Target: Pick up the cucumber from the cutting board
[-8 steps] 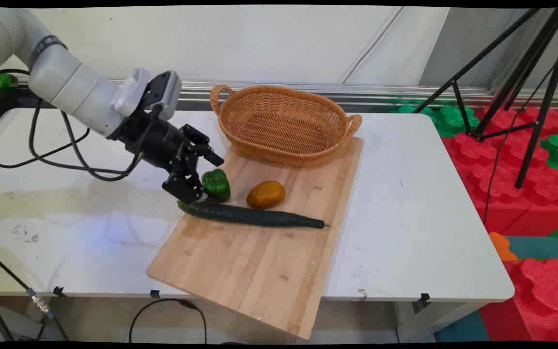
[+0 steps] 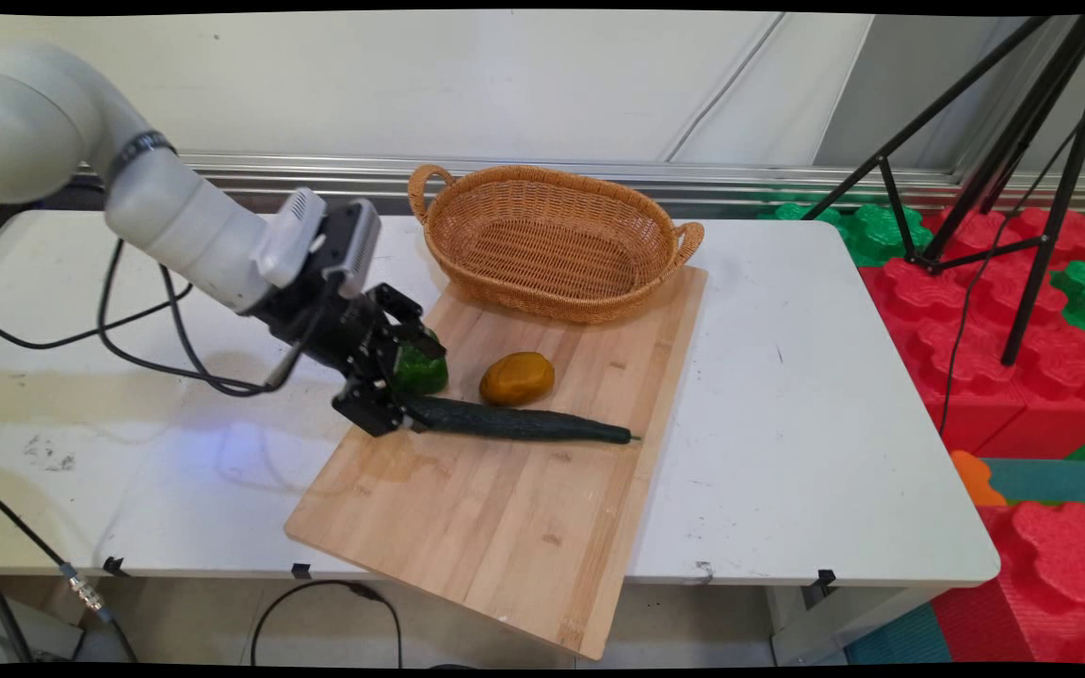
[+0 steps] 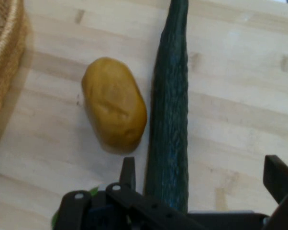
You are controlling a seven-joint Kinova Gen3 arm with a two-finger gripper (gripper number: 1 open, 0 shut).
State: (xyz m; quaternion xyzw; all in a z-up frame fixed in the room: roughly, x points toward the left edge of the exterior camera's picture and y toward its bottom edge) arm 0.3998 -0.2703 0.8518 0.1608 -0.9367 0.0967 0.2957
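Where the white table (image 2: 787, 395) meets a pale wall, a silver rail runs along its far edge, and red and green foam blocks (image 2: 1004, 311) and a black tripod (image 2: 1004, 141) stand off to the right. One wooden cutting board (image 2: 505, 527) lies slantwise on the table, its near corner hanging over the table's front edge. One wicker basket (image 2: 552, 240) sits at the board's far end.

On the board lie three things: one dark green cucumber (image 2: 514, 422), one brownish-yellow potato (image 2: 516, 378) and one green bell pepper (image 2: 418, 369). The cucumber's long axis runs left to right across the board, tipping slightly toward the camera at its right, thin end; its thick end is at the left, under the pincer (image 2: 390, 414). The potato lies just beyond the cucumber's middle, nearly touching it in the hand view. The pepper sits just behind the pincer.

The pincer's fingers are spread, one on each side of the cucumber's thick end (image 3: 169, 143), not yet pressed onto it. Black cables (image 2: 156, 330) droop from the arm over the table.
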